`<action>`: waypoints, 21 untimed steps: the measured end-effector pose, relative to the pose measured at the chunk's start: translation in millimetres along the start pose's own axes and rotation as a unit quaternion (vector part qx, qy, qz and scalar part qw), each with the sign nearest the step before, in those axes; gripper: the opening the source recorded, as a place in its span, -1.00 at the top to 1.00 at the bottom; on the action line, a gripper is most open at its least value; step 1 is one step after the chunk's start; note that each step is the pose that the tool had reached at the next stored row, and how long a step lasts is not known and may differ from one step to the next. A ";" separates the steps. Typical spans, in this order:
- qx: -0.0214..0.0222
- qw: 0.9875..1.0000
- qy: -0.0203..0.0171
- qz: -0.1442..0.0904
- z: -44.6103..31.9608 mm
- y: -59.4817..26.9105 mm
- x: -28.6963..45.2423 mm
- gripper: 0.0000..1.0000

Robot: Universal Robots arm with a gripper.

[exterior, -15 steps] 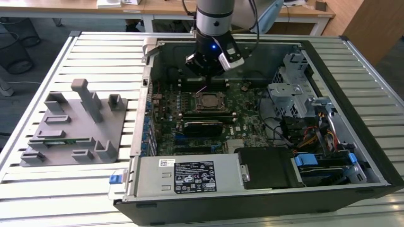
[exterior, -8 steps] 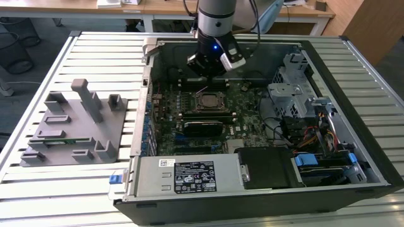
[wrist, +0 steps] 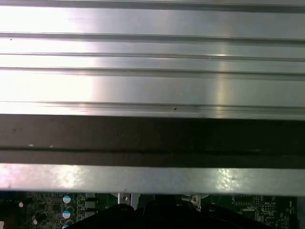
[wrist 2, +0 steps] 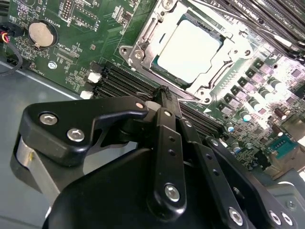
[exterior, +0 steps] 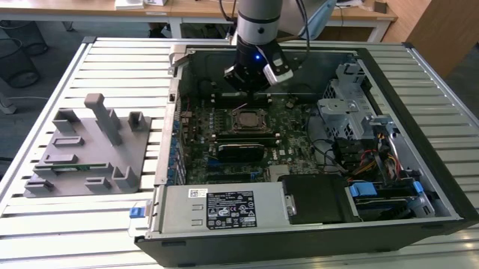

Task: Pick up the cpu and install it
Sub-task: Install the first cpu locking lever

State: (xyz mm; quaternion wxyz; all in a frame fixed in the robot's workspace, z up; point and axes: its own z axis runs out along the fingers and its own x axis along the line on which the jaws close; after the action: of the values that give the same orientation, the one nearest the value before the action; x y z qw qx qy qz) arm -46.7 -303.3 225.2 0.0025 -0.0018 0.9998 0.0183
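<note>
The cpu (wrist 2: 189, 50) sits in its socket (wrist 2: 143, 45) near the middle of the motherboard (exterior: 288, 126), square in the metal frame, its pale top bare and nothing touching it; in the exterior view it shows as a dark square (exterior: 248, 119). The gripper (wrist 2: 164, 95) hangs above the board just beyond the socket, toward the case's (exterior: 441, 185) far wall. Its fingers are closed, and they appear to carry nothing. Nearest the exterior camera, the power supply (exterior: 224, 208) fills the case's near edge, with a black heatsink (exterior: 241, 150) between it and the socket. A grey fixture tray (exterior: 90, 151) lies on the slatted table (exterior: 45, 224), outside the case on the exterior view's left.
</note>
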 end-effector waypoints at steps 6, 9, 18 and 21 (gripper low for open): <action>0.001 1.000 0.000 0.000 4.6 0.1 -1.8 0.79; 0.001 1.000 0.000 0.000 6.8 0.2 -3.5 0.79; 0.001 1.000 0.000 0.000 12.0 0.3 -8.1 0.79; 0.001 1.000 0.000 0.000 13.9 0.4 -9.3 0.79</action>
State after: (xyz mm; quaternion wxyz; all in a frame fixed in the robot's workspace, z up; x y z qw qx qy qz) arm -37.4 -302.4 211.4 0.0025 -0.0021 0.9998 0.0172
